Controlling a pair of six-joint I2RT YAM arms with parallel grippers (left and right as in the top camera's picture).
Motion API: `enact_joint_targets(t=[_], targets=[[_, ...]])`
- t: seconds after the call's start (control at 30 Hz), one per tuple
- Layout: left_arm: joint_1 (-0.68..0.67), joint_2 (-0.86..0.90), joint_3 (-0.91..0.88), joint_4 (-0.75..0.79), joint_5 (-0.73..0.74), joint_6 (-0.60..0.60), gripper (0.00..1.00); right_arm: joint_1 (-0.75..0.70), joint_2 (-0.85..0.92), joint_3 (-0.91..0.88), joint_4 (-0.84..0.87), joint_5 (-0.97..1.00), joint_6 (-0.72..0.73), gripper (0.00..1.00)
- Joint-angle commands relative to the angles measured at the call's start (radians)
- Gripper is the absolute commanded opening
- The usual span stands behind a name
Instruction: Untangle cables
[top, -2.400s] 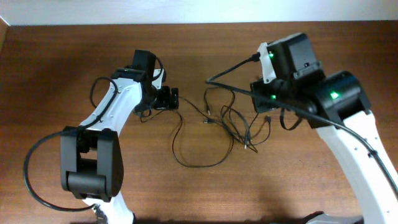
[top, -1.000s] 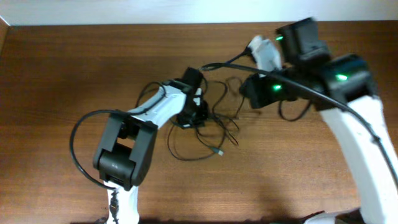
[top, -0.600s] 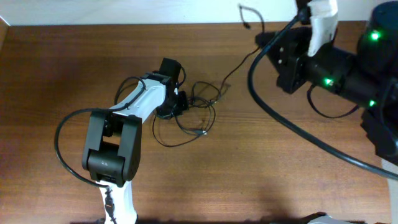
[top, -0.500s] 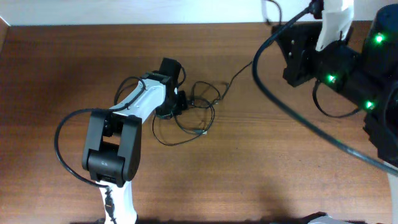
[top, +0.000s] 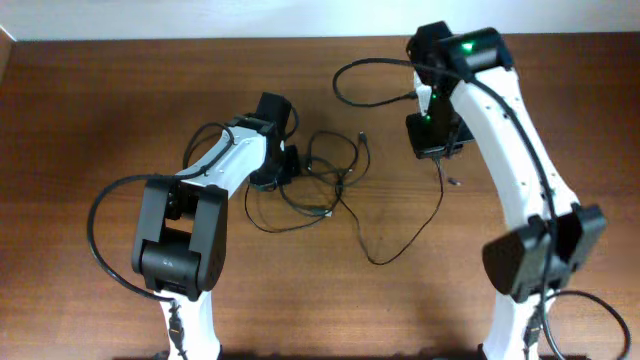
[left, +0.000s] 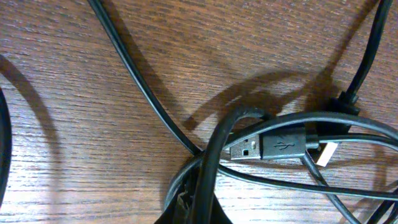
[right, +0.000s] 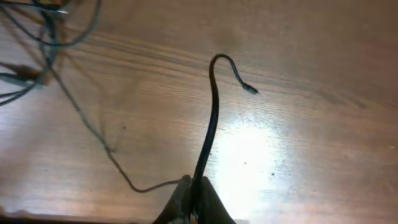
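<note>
Cable between the right fingers

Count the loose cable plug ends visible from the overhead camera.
3: the upper plug at the tangle's top right, the lower plug at its bottom edge, the right plug past the right gripper, which pinches that cable. More may be hidden in the tangle by the left gripper.

Look down on the brown desk. Your left end effector sits at the left edge of a small messy pile of cables, touching it. Your right end effector is well off to the right. One long cable runs from under it, dips down in a big curve, and climbs back to the pile.
</note>
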Motion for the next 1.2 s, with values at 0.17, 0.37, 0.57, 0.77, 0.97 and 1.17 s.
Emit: enact_joint_targets(t=[0.17,0.37,0.57,0.77,0.97,1.17], targets=[[0.01,0.041,-0.029,-0.005,-0.063,0.013,0.02,-0.139,0.06,-0.041,-0.006,0.039,0.034,0.04],[0.01,0.041,-0.029,-0.005,-0.063,0.013,0.02,-0.23,0.06,-0.206,0.102,0.119,0.074,0.04],[0.01,0.041,-0.029,-0.005,-0.063,0.013,0.03,-0.241,0.06,-0.338,0.176,0.047,0.079,0.77],[0.01,0.041,-0.029,-0.005,-0.063,0.013,0.04,-0.218,0.06,-0.423,0.192,-0.284,-0.118,0.78],[0.01,0.041,-0.029,-0.004,-0.063,0.013,0.05,-0.119,0.06,-0.471,0.225,-0.379,-0.188,0.78],[0.009,0.041,-0.029,-0.003,-0.062,0.013,0.06,0.044,0.06,-0.472,0.305,-0.409,-0.176,0.78]])
